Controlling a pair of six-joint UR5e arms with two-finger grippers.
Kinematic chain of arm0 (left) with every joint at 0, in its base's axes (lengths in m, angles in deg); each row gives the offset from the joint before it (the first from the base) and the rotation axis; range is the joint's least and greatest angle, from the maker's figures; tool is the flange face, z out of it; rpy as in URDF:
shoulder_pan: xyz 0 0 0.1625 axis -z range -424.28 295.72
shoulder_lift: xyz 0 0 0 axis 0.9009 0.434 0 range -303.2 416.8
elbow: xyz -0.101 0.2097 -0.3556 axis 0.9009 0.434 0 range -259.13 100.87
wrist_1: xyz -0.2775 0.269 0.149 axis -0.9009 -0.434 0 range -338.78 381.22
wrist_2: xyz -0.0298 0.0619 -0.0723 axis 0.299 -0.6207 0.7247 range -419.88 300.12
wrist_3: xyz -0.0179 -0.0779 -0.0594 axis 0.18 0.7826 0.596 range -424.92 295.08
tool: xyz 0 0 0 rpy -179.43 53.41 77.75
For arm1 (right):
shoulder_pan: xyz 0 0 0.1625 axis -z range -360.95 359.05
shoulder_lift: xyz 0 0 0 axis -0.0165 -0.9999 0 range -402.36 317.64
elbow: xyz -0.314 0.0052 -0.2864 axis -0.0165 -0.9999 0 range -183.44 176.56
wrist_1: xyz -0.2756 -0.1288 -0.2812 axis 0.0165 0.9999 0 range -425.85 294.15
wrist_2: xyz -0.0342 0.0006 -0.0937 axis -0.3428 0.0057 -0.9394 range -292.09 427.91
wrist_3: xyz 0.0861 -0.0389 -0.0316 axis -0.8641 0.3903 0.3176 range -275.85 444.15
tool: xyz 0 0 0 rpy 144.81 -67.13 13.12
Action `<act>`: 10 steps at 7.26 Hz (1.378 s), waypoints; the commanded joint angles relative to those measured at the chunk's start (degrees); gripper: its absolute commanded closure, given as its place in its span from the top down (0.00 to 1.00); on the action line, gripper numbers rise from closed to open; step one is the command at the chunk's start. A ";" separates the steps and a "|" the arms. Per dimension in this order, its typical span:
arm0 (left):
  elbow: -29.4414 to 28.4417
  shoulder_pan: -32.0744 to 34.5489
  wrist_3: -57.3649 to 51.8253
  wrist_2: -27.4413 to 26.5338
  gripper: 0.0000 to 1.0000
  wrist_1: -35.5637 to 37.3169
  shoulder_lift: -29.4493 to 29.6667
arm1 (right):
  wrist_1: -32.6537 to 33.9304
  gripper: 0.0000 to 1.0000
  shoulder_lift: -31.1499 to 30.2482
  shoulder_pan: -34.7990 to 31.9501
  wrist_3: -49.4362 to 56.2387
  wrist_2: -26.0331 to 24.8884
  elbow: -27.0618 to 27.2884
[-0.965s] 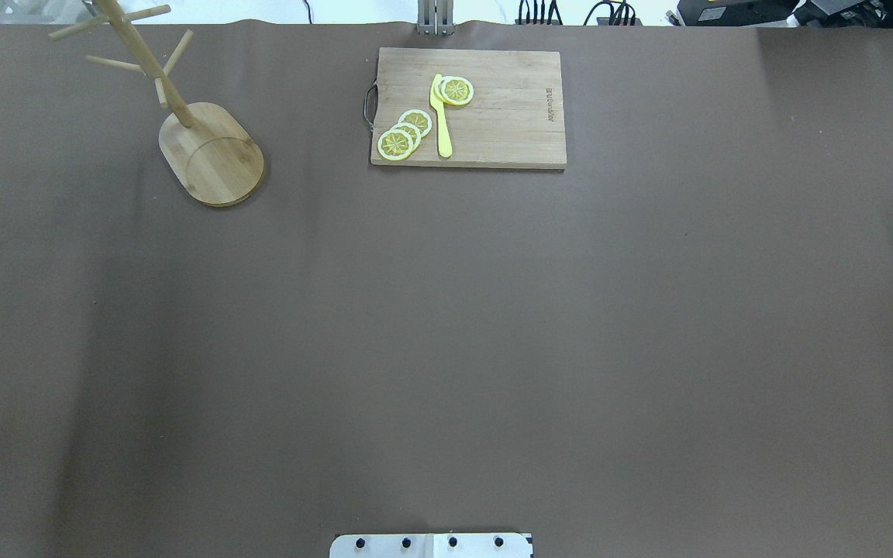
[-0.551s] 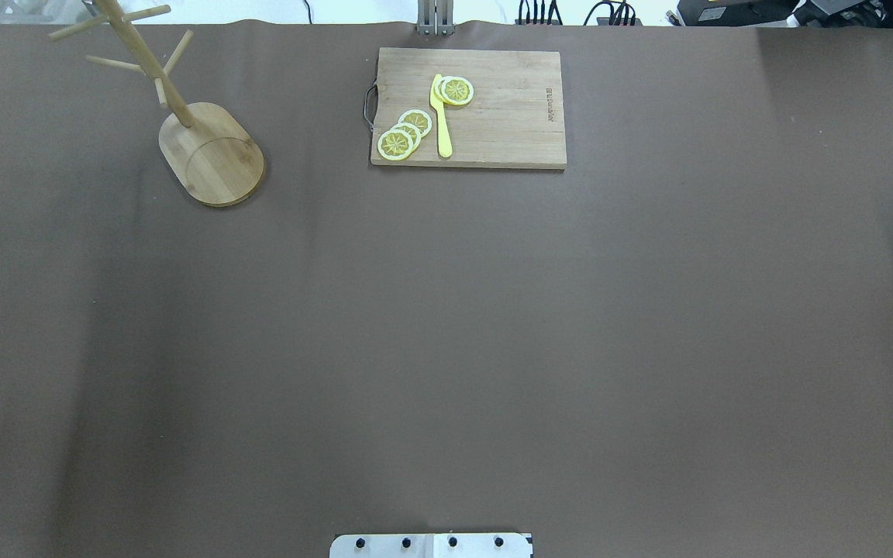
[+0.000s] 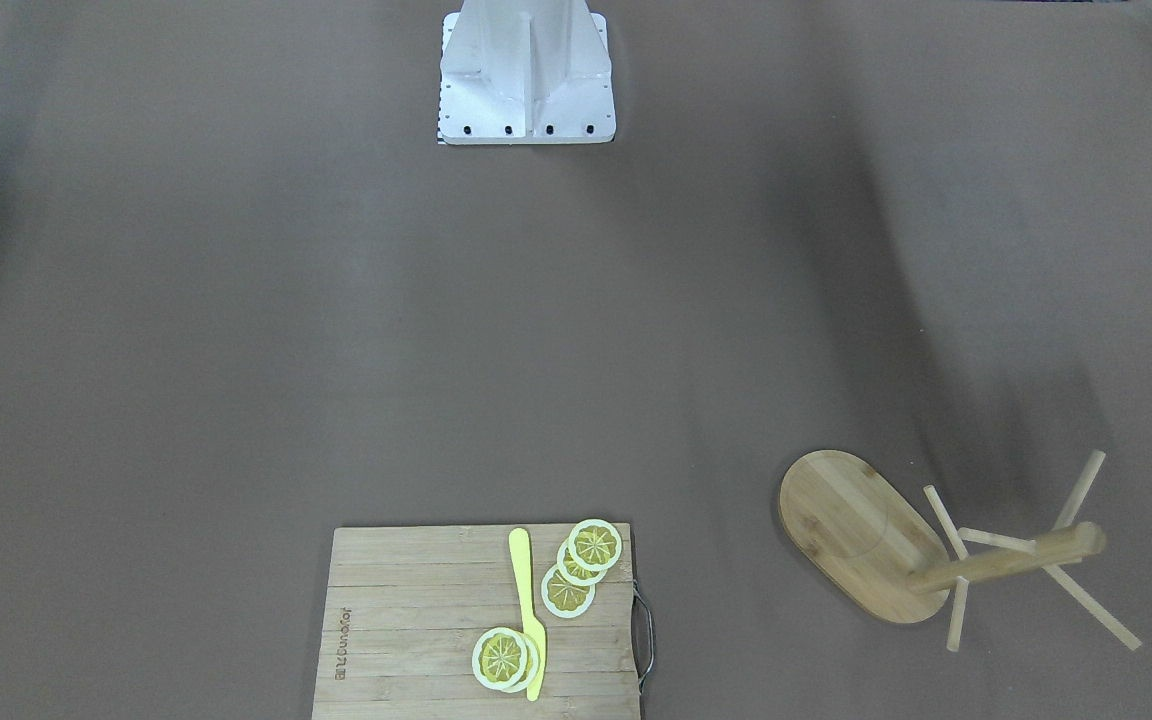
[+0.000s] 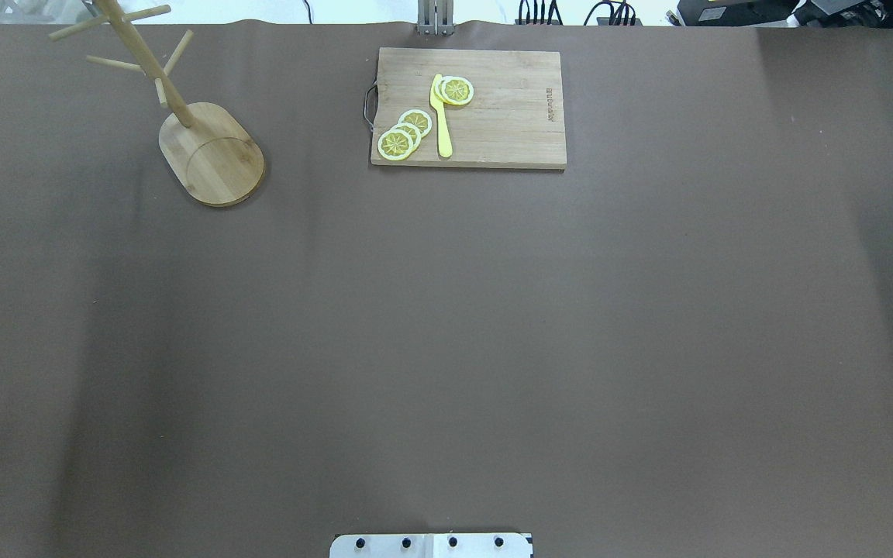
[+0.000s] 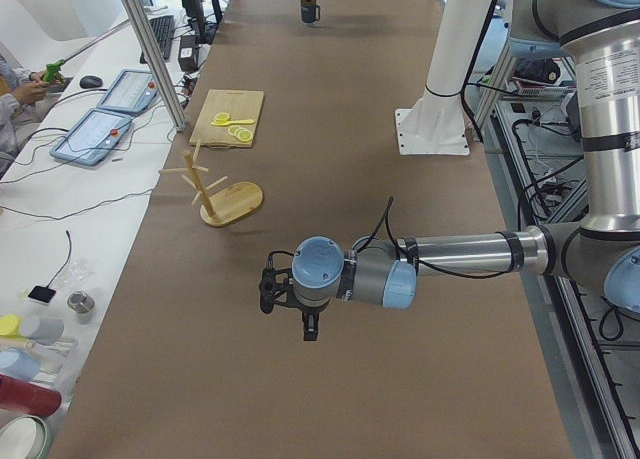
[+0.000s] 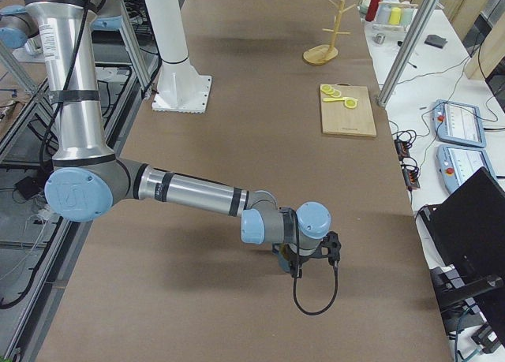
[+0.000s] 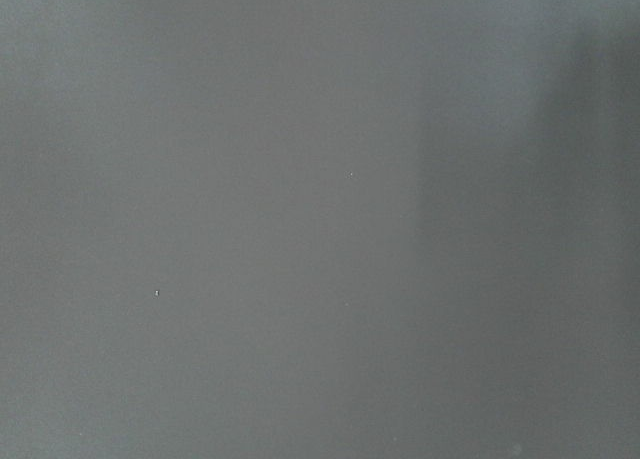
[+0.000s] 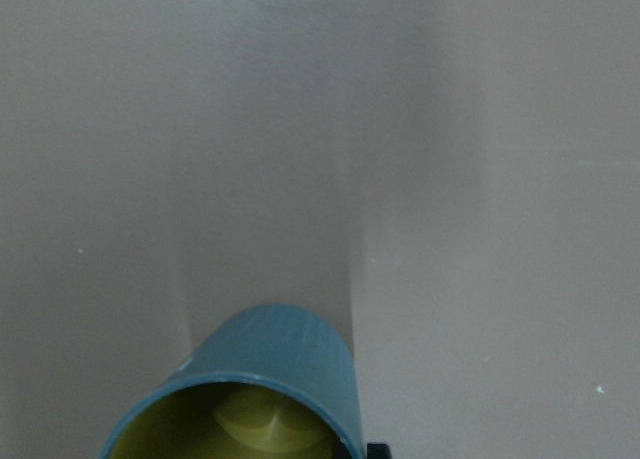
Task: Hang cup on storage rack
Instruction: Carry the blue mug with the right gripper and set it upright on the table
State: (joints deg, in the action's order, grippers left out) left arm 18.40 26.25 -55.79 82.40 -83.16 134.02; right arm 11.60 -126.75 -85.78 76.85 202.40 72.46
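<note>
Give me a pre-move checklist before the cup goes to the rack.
1. Locate the cup: ok, at the right wrist view's bottom edge, opening toward the camera.
2. Confirm the grasp: ok, right gripper closed on the cup.
3. Confirm handle direction: ok, toward the right in the left view.
4. Check the storage rack stands upright, pegs bare: ok.
5. Check the left arm is apart from the rack: ok.
6. Check the cutting board is no obstacle: probably ok, it lies flat, aside from the rack.
</note>
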 commanded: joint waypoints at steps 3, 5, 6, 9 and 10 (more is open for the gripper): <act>1.26 0.09 -0.07 0.18 0.98 -0.20 0.64 | -0.45 0.00 1.95 8.18 -10.80 3.42 10.38; 3.02 0.09 0.02 0.80 0.98 0.24 0.64 | -0.63 0.00 3.69 13.87 -15.51 3.07 13.65; 3.20 0.09 0.02 0.89 0.98 0.41 0.91 | -0.63 0.00 5.10 18.43 -25.73 2.19 17.76; 3.29 0.09 1.50 0.89 0.98 0.33 1.26 | -0.45 0.00 12.72 30.29 -45.00 -0.87 25.17; 3.28 0.09 1.86 0.89 0.98 0.50 1.52 | -0.10 0.00 16.50 36.86 -54.74 -6.63 26.48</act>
State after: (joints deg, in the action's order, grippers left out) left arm 21.74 26.36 -54.66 83.26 -82.75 135.30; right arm 11.21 -114.92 -56.24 33.50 201.01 97.10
